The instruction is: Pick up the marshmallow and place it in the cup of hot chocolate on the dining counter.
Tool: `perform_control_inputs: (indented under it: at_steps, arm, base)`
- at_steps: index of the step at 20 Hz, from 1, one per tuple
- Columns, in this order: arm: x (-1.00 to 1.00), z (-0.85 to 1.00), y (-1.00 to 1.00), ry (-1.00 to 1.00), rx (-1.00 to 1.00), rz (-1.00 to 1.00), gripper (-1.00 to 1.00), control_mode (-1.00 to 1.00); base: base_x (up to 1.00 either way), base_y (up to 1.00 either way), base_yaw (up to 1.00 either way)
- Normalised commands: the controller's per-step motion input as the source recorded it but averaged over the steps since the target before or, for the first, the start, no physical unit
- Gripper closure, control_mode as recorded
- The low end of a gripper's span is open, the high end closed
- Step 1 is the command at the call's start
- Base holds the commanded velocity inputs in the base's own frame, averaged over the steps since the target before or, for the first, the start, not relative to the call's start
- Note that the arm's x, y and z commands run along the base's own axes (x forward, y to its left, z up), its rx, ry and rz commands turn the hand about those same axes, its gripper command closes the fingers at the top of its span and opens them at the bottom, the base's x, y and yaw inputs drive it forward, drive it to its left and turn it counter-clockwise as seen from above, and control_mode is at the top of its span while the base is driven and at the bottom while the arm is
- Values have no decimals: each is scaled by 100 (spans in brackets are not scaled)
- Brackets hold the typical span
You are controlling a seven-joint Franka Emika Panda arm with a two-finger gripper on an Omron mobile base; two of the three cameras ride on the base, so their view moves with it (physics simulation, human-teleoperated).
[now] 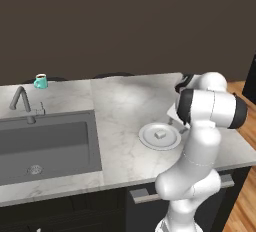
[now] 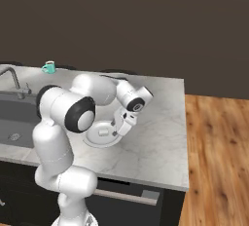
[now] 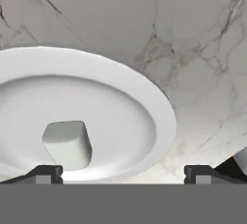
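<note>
Flat, even rendered light, no clear source. Back wall dark and dim; counter [image 1: 125, 101] bright. Base views soft and low-res, no glare. Hand view: plate [image 3: 159, 117] near blown-out white, soft shading in its bowl, marshmallow [image 3: 67, 143] grey on its near faces. No edge distortion visible.

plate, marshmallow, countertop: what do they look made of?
The round white plate looks like glazed ceramic, going by its smooth surface and soft sheen. The small white cube of marshmallow lying on it looks matte and soft, with rounded edges. The grey-white veined dining counter looks like polished marble, with dark veins running through it. All of it is rendered, so these are guesses.
</note>
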Motion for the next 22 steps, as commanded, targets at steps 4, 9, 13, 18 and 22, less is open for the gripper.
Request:
perform_control_inputs:
  at_steps: [4,9,13,18,22]
  arm:
    - [25,-19,17,-3,0,-2,-100,-100]
    - [17,-16,3,0,0,0,-100,-100]
    - [21,-17,2,0,0,0,-100,-100]
    - [17,-15,0,0,1,0,-100,-100]
    - [3,-13,5,-3,4,0,-100,-100]
  base:
    - [0,0,0]
    - [0,0,0]
    - [0,0,0]
    - [0,0,0]
    - [0,0,0]
